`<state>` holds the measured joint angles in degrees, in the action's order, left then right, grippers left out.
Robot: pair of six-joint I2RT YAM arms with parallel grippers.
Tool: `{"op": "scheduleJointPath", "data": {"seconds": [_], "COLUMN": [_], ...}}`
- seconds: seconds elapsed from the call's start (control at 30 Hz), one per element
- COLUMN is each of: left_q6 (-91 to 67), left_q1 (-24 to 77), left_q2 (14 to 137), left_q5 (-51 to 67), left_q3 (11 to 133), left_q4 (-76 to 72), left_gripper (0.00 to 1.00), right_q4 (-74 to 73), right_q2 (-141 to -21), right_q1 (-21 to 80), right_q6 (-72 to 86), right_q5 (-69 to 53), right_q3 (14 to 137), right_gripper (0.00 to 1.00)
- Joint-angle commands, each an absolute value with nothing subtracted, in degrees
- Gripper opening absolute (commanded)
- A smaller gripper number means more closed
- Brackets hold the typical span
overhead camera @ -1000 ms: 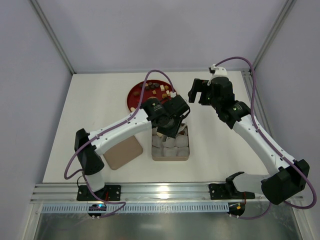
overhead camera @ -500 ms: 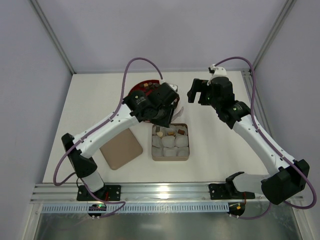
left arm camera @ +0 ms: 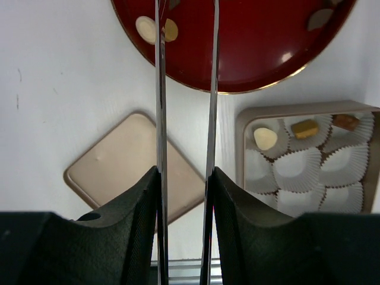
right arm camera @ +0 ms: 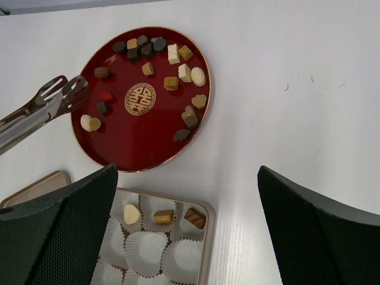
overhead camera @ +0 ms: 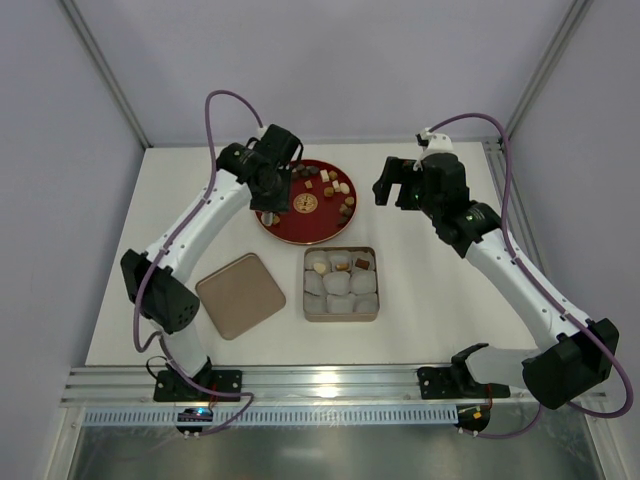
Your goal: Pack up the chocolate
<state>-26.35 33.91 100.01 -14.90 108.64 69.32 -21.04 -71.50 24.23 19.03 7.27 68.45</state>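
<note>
Right wrist view: tongs tips over the plate, cut off in my left wrist view.
My left pincer clamps the tongs, right pincer gapes empty; chocolate on plate, three in the box.

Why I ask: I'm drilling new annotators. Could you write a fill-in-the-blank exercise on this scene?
The left claw holds metal ______ over the round red plate.
Of nine white paper cups in the square tan tin, ______ hold a chocolate.
The flat tan lid lies on the tin's ______ side.
The right claw stands ______.
Missing: tongs; three; left; open.
</note>
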Motion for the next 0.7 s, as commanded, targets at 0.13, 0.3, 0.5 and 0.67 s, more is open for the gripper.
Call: {"op": "scheduleJointPath", "data": {"seconds": [0.13,0.3,0.5,0.67], "left_q6": [-22.59,-22.06,-21.80,-21.62], "left_q1": [30.50,29.36,28.57,27.77], "left_q2": [104.24,105.29,107.66,109.33], "left_q5": [-17.49,-16.52,-15.38,-14.15], "left_q3": [108.90,107.84,108.28,109.07], "left_q4": [67.85,66.36,65.39,64.60], "left_gripper": [0.40,0.40,0.40,0.40], "right_q4": [-19.07,-19.07,-19.16,-19.34], "right_q2": [-71.01,-70.75,-70.58,-70.49], "right_q1": [23.99,23.99,23.99,23.99], "right_q6": [19.34,19.34,19.34,19.16], "right_q5": [6.59,6.59,6.85,6.86], "right_q3": [68.29,68.29,68.29,68.20], "right_gripper": [1.00,1.00,1.00,1.00]}}
